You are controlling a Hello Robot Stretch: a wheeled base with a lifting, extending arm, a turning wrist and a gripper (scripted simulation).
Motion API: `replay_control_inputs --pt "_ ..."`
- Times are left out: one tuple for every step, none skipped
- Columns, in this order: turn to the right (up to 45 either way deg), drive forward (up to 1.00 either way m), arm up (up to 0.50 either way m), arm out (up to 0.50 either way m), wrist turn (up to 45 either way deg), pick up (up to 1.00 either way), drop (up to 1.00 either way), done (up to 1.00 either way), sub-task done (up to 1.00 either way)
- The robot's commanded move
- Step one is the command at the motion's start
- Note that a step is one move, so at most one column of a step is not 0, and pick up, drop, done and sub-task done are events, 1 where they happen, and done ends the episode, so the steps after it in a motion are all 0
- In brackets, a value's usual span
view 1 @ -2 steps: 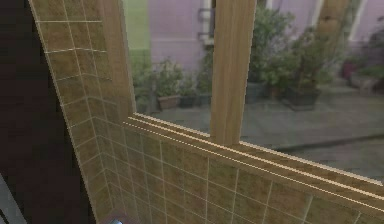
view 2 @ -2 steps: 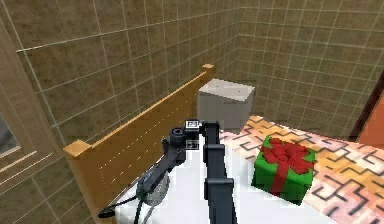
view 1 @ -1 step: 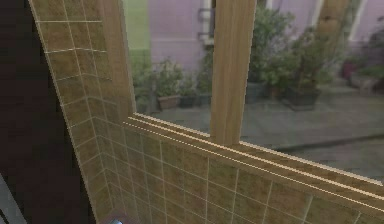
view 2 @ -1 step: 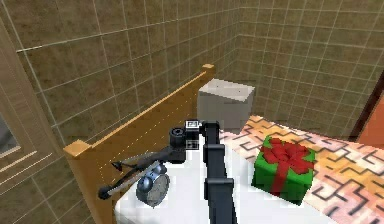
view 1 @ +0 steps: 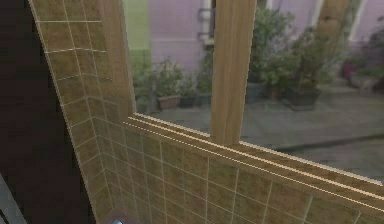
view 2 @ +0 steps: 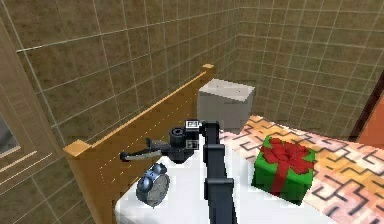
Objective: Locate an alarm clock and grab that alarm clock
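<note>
The alarm clock (view 2: 153, 184) lies on the bed (view 2: 185, 206) beside the headboard (view 2: 140, 115), close to the hand (view 2: 137, 154), and I cannot tell whether the hand holds anything, so the grab likely wants a slow, centred approach clear of the headboard.

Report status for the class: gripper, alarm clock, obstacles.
Gripper by headboard, load unclear. Alarm clock on white surface, below gripper in picture. Gift box aside, not blocking.
</note>
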Motion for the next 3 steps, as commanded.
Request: replay_control_inputs --pt "0.0 0.0 -0.3 0.0 0.0 0.0 0.0 0.0 0.0" --pt "0.0 0.0 0.0 0.0 0.0 1.0 0.0 0.0 0.0" --pt "0.0 0.0 0.1 0.0 0.0 0.0 0.0 0.0 0.0"
